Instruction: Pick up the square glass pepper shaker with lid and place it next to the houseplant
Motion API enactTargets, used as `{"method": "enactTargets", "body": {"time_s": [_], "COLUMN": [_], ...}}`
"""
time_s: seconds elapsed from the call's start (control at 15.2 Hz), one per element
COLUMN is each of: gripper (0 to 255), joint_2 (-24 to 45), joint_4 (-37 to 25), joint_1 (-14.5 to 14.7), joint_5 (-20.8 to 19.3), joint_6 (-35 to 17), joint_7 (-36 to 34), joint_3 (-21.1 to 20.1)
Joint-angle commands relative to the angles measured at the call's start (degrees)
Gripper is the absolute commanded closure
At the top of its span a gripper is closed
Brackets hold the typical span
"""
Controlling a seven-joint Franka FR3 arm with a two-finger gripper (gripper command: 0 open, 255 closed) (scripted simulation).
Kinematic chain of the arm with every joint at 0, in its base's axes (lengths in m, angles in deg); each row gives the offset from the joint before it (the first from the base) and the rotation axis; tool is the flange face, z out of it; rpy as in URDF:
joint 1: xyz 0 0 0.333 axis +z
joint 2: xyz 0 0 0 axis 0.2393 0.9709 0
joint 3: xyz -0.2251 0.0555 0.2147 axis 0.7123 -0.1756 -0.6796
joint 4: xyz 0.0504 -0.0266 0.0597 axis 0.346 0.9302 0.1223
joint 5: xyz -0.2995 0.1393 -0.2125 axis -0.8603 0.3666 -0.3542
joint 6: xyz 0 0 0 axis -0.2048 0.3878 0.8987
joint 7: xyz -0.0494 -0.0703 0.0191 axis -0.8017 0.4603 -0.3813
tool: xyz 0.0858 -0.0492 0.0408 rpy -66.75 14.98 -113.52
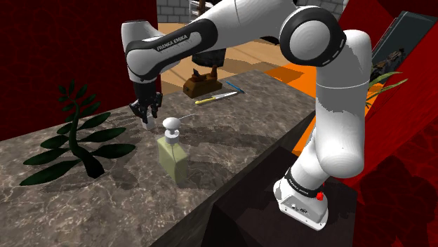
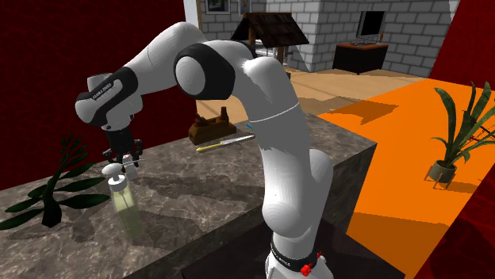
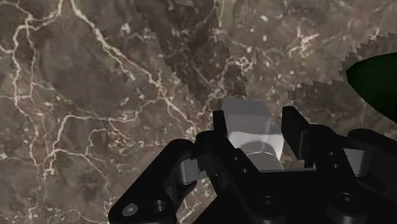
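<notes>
Saw a dark, white-veined marble tabletop (image 1: 239, 144) bearing everything. Saw the white arm (image 1: 337, 105) bent over it from the stand toward the shoulder view's left. Found the houseplant (image 1: 76, 137), dark green and long-leaved, at the tabletop's end on the shoulder view's left. Noted a pale yellowish pump bottle (image 1: 173, 160) upright between houseplant and stand, capped by a white pump head. Noted a brown wooden block (image 1: 201, 83) farther back, and a thin yellow-handled implement (image 1: 216, 97) lying just beside it. Found the black tool (image 1: 148, 116) low over the tabletop between houseplant and pump bottle, just beside the pump head. In the wrist view, found the tool (image 3: 256, 119) clenched on the pepper shaker (image 3: 247, 121), a small square pale grey piece, with a finger (image 3: 298, 133) against each side. Could not tell whether the pepper shaker stood on the marble or hung a little above it. Saw one dark leaf (image 3: 376, 77) near it, not touching.
</notes>
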Motion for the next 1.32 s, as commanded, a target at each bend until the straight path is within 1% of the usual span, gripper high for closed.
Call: {"method": "enactTargets", "body": {"time_s": [0.0,0.07,0.13,0.46,0.73,1.25], "gripper": [255,255,0,0,0,0], "joint_2": [0.0,0.0,0.0,0.0,-2.02,-2.02], "joint_4": [0.0,0.0,0.0,0.0,-4.46,-4.46], "joint_1": [0.0,0.0,0.0,0.0,-0.19,-0.19], "joint_5": [0.0,0.0,0.0,0.0,0.1,0.1], "joint_6": [-0.01,-0.01,-0.01,-0.01,6.47,6.47], "joint_7": [0.0,0.0,0.0,0.0,0.05,0.05], "joint_3": [0.0,0.0,0.0,0.0,-0.01,-0.01]}}
